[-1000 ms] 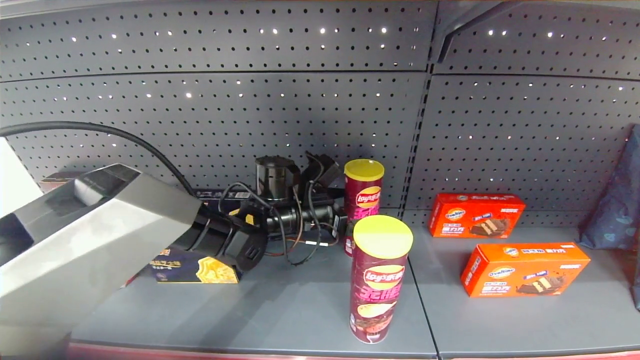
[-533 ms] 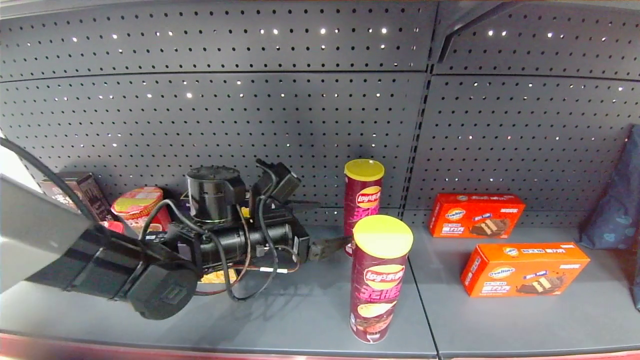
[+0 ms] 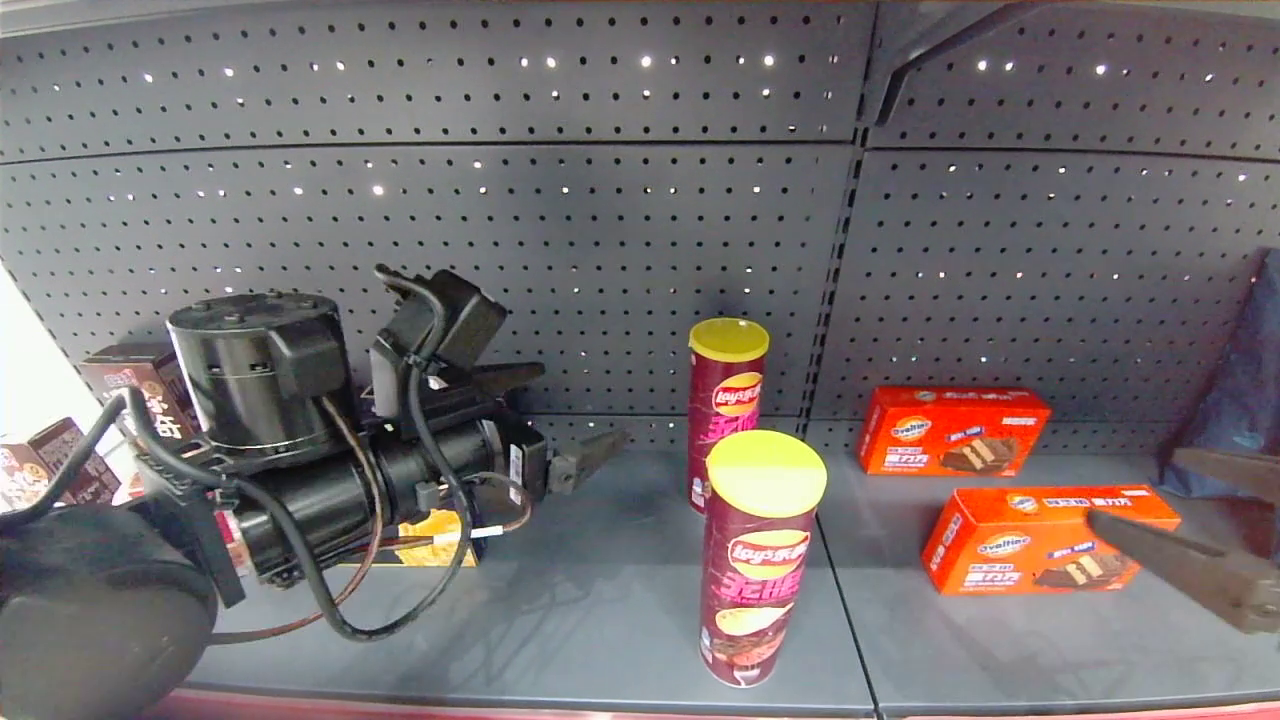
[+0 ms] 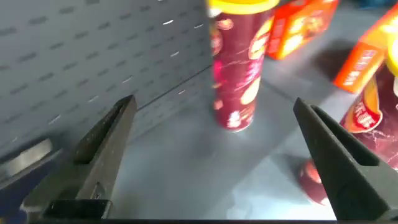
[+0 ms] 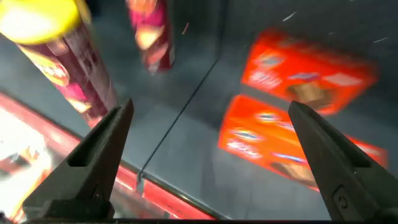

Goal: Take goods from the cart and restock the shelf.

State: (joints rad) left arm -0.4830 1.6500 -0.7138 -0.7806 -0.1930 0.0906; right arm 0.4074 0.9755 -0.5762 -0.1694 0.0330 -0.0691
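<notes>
Two maroon chip cans with yellow lids stand upright on the grey shelf (image 3: pixel 600 620): the front can (image 3: pixel 760 560) near the edge, the back can (image 3: pixel 727 400) by the pegboard. My left gripper (image 3: pixel 560 420) hangs open and empty to the left of the back can, apart from it. From its wrist, the left gripper (image 4: pixel 214 102) faces the back can (image 4: pixel 239 62), with the front can (image 4: pixel 373 124) at the side. My right gripper (image 3: pixel 1135 490) is open and empty over the nearer orange box (image 3: pixel 1040 535). In its wrist view the right gripper (image 5: pixel 210 106) spans bare shelf between front can (image 5: pixel 62 56) and orange boxes (image 5: pixel 280 140).
A second orange box (image 3: pixel 950 430) lies behind the first. A dark box with yellow print (image 3: pixel 435 535) sits behind my left arm, brown boxes (image 3: pixel 140 385) at the far left, a blue bag (image 3: pixel 1235 400) at the far right. The pegboard (image 3: pixel 600 250) closes the back; a red strip (image 5: pixel 155 186) edges the front.
My left arm has drawn back to the left, away from the back can, which stays standing. The right gripper's fingers have come into the head view at the right edge.
</notes>
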